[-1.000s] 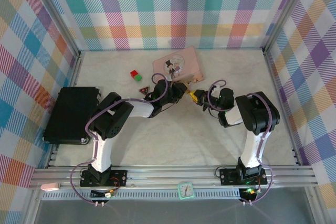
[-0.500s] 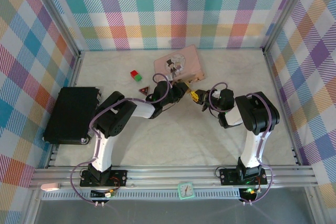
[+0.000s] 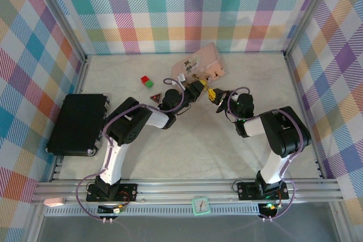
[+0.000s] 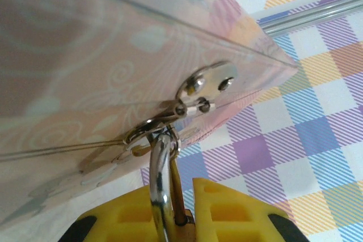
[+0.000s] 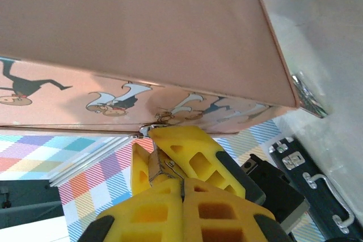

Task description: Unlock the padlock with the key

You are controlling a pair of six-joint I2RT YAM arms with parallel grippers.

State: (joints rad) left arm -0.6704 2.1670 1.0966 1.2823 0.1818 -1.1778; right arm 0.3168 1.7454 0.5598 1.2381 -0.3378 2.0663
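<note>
The right gripper point(image 5: 182, 188) has its yellow fingers pressed together, I judge on the tiny slim metal key, which is too small to see. Just beyond, the left gripper point(image 4: 173, 219) pinches the small brass padlock point(image 4: 160, 188). Its silver shackle is hooked, closed, through the metal clasp point(image 4: 170, 118) of the tilted pink tin point(image 3: 207, 63). The padlock is not yet unlocked: inserting and turning the key remain.

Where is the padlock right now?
In the left wrist view, the padlock is hooked by its shackle through the tin's clasp, clamped in the left gripper.
</note>
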